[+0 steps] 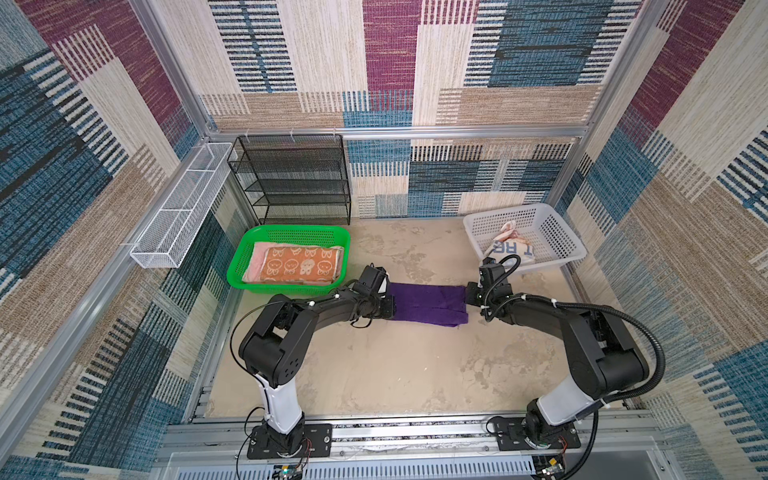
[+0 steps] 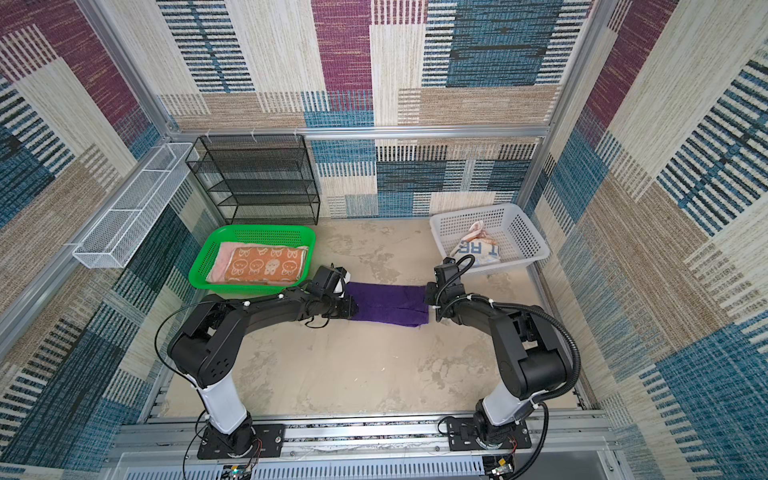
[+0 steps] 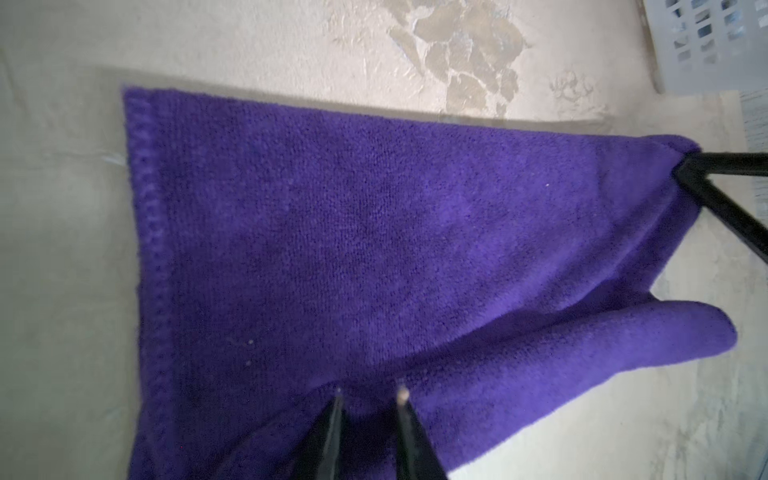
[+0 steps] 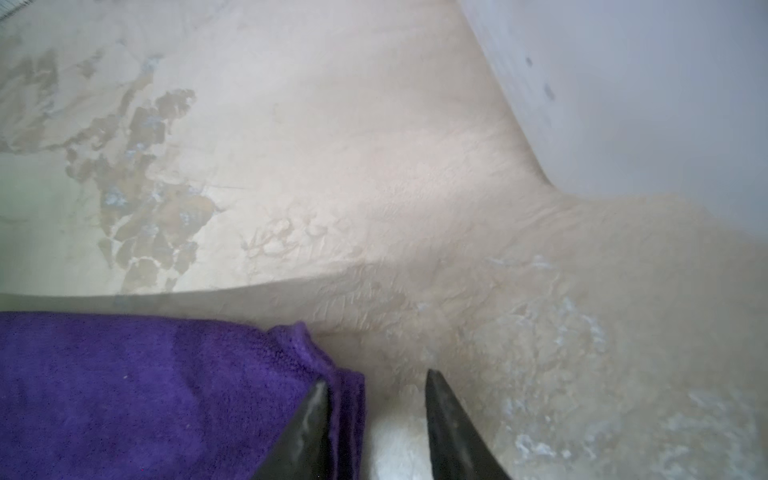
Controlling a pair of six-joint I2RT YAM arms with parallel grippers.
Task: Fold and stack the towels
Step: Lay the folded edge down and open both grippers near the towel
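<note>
A dark purple towel (image 1: pixel 430 305) (image 2: pixel 388 303) lies folded in a long strip on the table between both arms. My left gripper (image 1: pixel 392 305) (image 3: pixel 370 392) is at its left end, shut on a bunched pinch of the cloth (image 3: pixel 374 249). My right gripper (image 1: pixel 467 297) (image 4: pixel 376 378) stands open at the right end. One finger touches the towel's corner (image 4: pixel 145 395), and bare table shows between the jaws. An orange towel with white faces (image 1: pixel 297 266) lies folded on a pink towel (image 1: pixel 259 253) in the green basket (image 1: pixel 291 232). A lettered towel (image 1: pixel 509 249) lies crumpled in the white basket (image 1: pixel 557 232).
A black mesh rack (image 1: pixel 295 178) stands against the back wall behind the green basket. A white wire tray (image 1: pixel 183 208) hangs on the left wall. The white basket's corner (image 3: pixel 706 41) is close beyond the towel's right end.
</note>
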